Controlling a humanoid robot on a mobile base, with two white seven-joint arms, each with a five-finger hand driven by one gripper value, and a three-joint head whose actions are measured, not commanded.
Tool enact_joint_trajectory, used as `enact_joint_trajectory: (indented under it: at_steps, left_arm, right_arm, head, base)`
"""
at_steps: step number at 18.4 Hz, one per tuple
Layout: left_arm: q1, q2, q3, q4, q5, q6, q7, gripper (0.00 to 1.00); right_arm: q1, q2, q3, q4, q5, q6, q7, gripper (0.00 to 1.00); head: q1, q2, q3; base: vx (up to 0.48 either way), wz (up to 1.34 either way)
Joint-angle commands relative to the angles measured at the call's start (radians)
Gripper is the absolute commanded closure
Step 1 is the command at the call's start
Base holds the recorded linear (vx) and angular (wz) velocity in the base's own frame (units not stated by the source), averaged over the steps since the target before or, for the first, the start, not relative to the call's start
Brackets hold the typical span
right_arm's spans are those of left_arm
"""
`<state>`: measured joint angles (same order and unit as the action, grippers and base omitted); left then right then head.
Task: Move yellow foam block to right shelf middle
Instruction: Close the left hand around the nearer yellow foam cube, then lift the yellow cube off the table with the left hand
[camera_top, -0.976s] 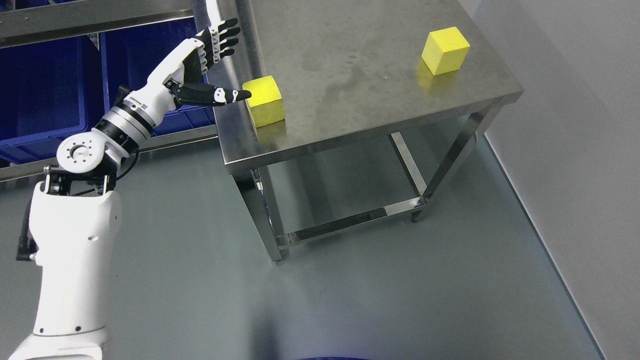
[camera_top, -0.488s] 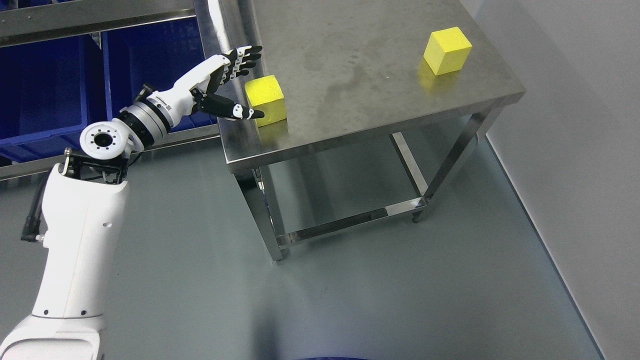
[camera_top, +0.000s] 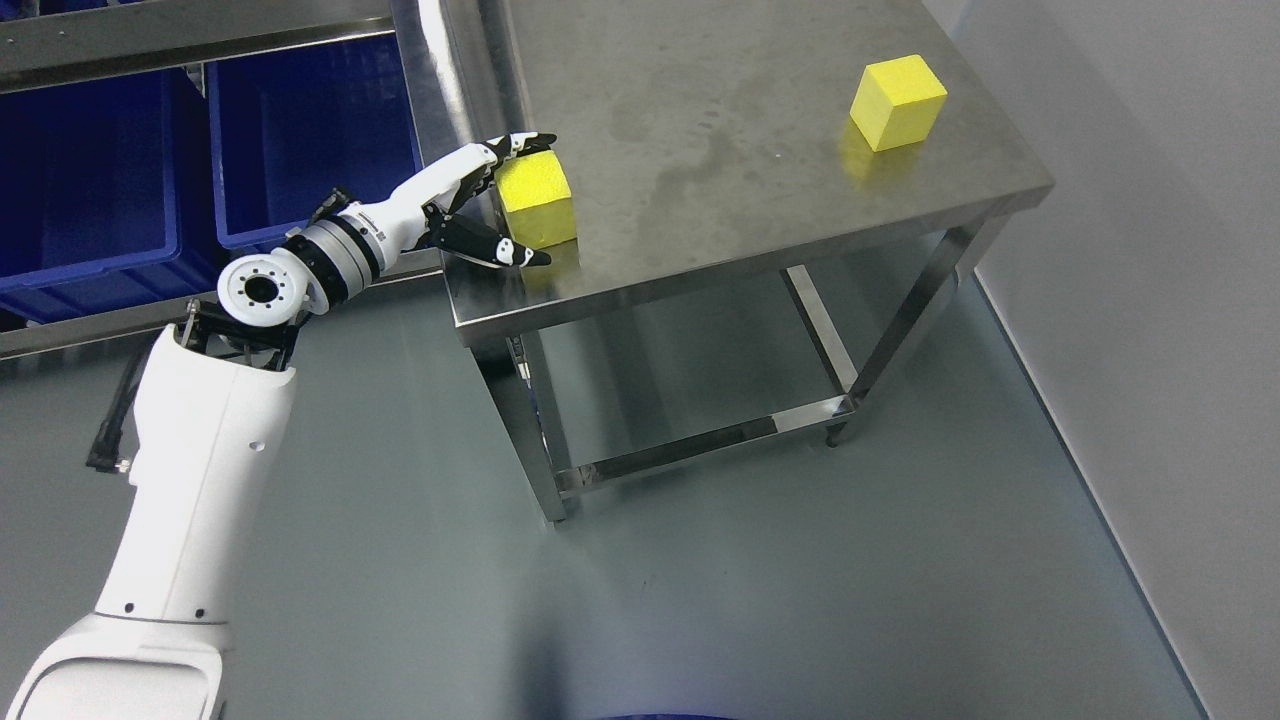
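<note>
- A square stainless-steel table (camera_top: 760, 130) with a lower frame is seen standing on a grey floor, close to a grey wall on the right; its top serves as the work surface.
- Two dark blue plastic bins (camera_top: 150, 150) are noted on a steel rack (camera_top: 190, 30) to the left of the table.
- The white left arm is extended from the lower left up to the table's near-left corner; the right arm is not in view.
- The left hand (camera_top: 500, 205) is positioned around a yellow foam cube (camera_top: 537, 203) sitting near that corner. The fingers are spread apart: the upper fingers lie along the cube's far-left top edge, the thumb is stretched below its near face. A clamp is not yet confirmed; the block is judged bracketed for a grasp.
- A second yellow foam cube (camera_top: 897, 102) rests untouched near the right edge, well apart.
</note>
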<state>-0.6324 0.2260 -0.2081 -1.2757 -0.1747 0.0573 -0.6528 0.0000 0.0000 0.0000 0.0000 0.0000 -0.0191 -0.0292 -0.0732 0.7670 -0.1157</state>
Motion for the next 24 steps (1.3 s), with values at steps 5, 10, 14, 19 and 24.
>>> enact_joint_trajectory:
  at_steps: [5,10,14,19,24]
  left_arm:
    - [0.023,-0.076,0.104,0.101,-0.019,-0.177,-0.010,0.71]
    - [-0.009,-0.209,0.348,0.050,0.119,-0.235,0.005,0.72]
    - [-0.026,-0.209,0.391,-0.004,0.452,-0.232,0.247,0.66]
    - [0.005,-0.209,0.417,-0.108,0.535,-0.237,0.473,0.67]
    - [0.072,-0.209,0.432,-0.212,0.537,-0.231,0.476,0.74]
  right_arm:
    - [0.023,-0.017,-0.012,-0.017,0.003,-0.001,0.000,0.00]
    - [0.025,-0.017,-0.012,-0.017,0.003,-0.001,0.000,0.00]
    - [0.025,-0.017,-0.012,-0.017,0.003,-0.001,0.000,0.00]
    - [0.025,-0.017,-0.012,-0.017,0.003,-0.001,0.000,0.00]
    - [0.023,-0.017,-0.012,-0.017,0.003,-0.001,0.000,0.00]
  head:
    - [0.0000,0.000,0.000]
    - [0.0000,0.000,0.000]
    - [0.0000,0.000,0.000]
    - [0.0000,0.000,0.000]
    - [0.0000,0.000,0.000]
  base:
    - [0.000,0.03]
    - [0.001,0.00]
    - [-0.007,0.00]
    - [-0.015,0.21]
    - [0.006,0.78]
